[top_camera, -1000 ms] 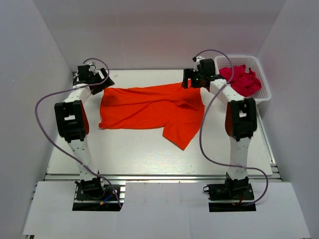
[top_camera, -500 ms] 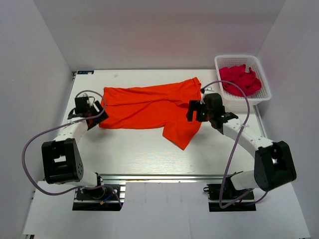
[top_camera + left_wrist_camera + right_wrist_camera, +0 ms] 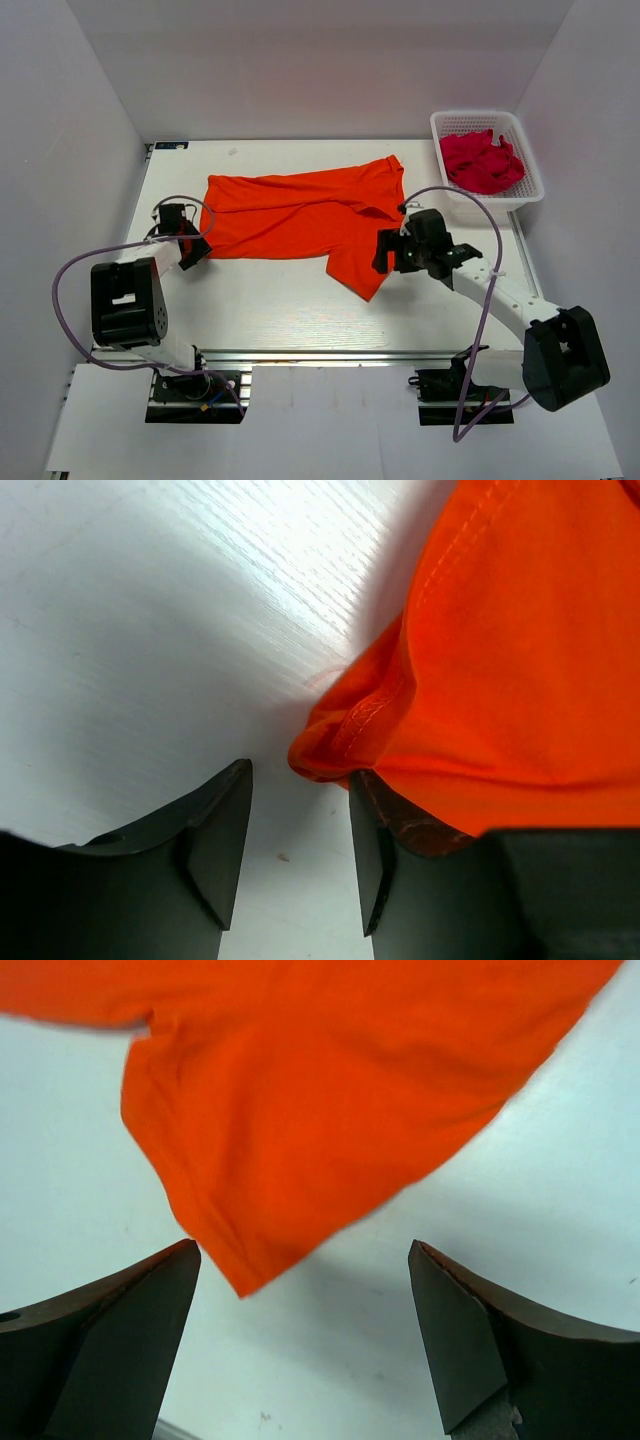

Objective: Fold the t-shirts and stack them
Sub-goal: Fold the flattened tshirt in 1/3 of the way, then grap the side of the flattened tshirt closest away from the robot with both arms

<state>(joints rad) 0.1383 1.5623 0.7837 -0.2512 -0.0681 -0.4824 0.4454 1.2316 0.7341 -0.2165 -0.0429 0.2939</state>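
- The left wall [image 3: 60, 150] of my white enclosure stands along the table's left edge. The back wall [image 3: 320, 70] closes off the far side.
- The table [image 3: 270, 300] is white with a fine wood grain, and a metal rail [image 3: 320, 355] runs along its near edge.
- A purple cable [image 3: 62, 290] loops out from my left arm, hanging clear of the cloth.
- My left gripper [image 3: 188, 243] sits low at the left side of the table, right at the near-left corner of the orange t-shirt [image 3: 290, 215]. Its jaws stand partly spread, and my wrist camera shows bare table in the gap between them.
- In that wrist view the shirt's bunched, stitched corner lies just beyond one of the fingers [image 3: 375, 820], with the fold's tip just past the gap. The other finger touches no cloth.
- The orange t-shirt lies spread across the middle of the far half of the table. It is mostly flat with some wrinkles, and one pointed flap reaches toward the near side, right of centre.
- My right gripper [image 3: 385, 250] hovers just right of that flap, jaws spread wide and pinching nothing. From its wrist camera the flap's tip lies on the table ahead of the fingers, between them.
- Another purple cable [image 3: 487, 310] arcs over my right arm.
- The white basket [image 3: 480, 116] stands at the far-right corner, well apart from both grippers, with the crimson t-shirts [image 3: 482, 160] heaped loosely inside.
- The right wall [image 3: 590, 150] rises just beyond the basket.
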